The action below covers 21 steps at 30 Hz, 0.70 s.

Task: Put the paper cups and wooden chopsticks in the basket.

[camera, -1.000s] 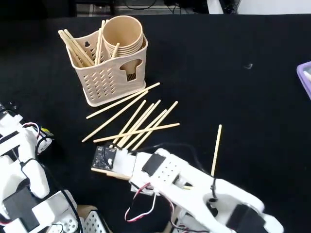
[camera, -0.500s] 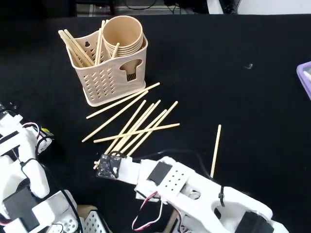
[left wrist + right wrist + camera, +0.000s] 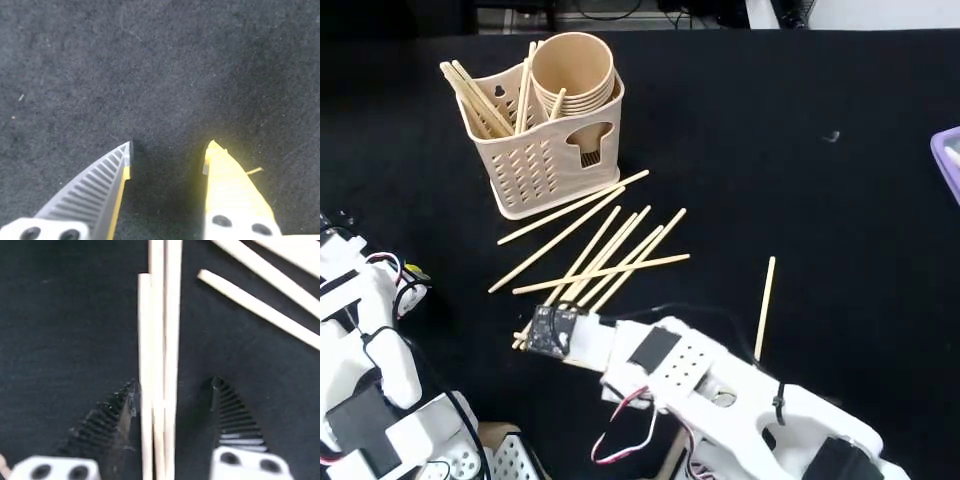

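Black tablecloth [image 3: 800,200], right fingers [image 3: 112,415] parted astride bunched wooden chopsticks [image 3: 157,330], left fingers [image 3: 100,185] spread, holding nothing.

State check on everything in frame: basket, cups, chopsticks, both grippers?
basket: upright on the table.
paper cups: stacked, upright in the basket.
chopsticks in basket: standing, leaning.
loose chopsticks: flat on the table, outside the basket.
single chopstick: flat, apart from the pile.
left gripper: open, empty, above bare table.
right gripper: open, straddling a few loose chopsticks.

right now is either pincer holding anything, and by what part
Nothing is held: the right pincer is open astride loose chopsticks; the left pincer is open too.
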Motion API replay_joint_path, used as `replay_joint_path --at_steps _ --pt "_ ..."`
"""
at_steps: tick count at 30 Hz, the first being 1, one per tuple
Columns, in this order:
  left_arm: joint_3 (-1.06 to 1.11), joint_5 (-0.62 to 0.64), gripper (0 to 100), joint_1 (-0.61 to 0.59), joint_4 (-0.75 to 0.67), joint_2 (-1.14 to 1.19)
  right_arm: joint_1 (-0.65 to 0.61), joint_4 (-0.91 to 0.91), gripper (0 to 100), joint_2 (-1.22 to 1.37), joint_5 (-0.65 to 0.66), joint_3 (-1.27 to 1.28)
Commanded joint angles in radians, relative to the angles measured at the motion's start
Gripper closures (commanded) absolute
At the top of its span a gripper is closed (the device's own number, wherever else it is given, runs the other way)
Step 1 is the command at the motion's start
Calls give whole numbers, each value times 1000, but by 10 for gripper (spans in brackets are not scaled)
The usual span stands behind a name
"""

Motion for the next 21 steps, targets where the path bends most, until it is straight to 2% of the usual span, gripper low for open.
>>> replay_joint_path --at_steps 1,4,10,21 --pt "-30 5 762 10 -15 2 34 -6 726 -31 8 -39" --pt "-30 5 762 10 -15 2 34 5 694 -31 2 -33" --pt "-31 5 762 10 -15 2 34 6 698 -30 8 -27" --pt "-31 5 762 7 -15 2 34 -8 823 257 72 -139"
